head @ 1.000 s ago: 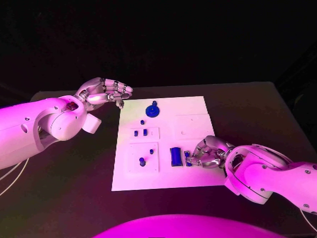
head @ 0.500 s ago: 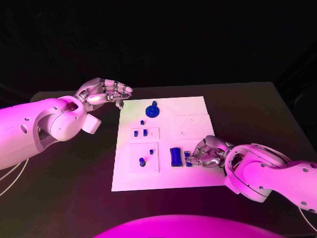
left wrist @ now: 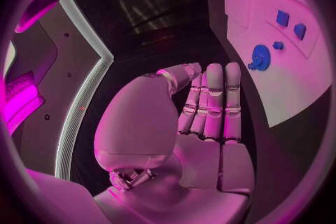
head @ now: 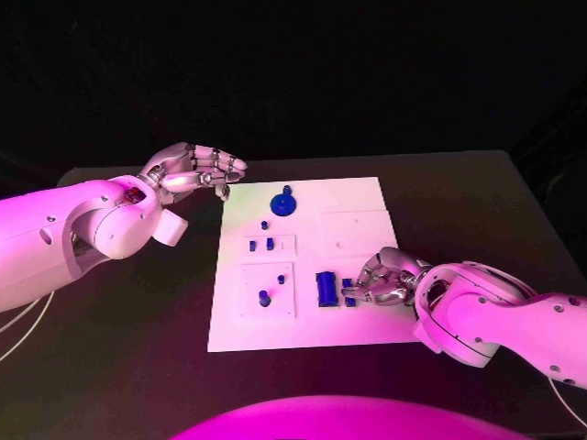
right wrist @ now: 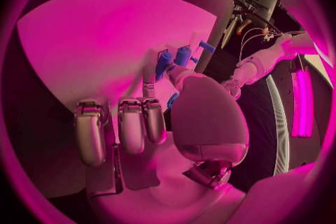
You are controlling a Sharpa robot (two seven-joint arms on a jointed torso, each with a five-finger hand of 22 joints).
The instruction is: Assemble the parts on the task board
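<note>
Head view: my right hand (head: 383, 280) pinches a small blue part (head: 349, 298) low on the task board (head: 359, 197); a loose pinch could tilt or drop it. My left hand (head: 194, 170) hovers empty, fingers curled.

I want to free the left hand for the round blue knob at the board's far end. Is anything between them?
Nothing visible. The left hand hovers off the task board's far left corner, holding nothing, and only bare white board lies between it and the round blue knob.
</note>
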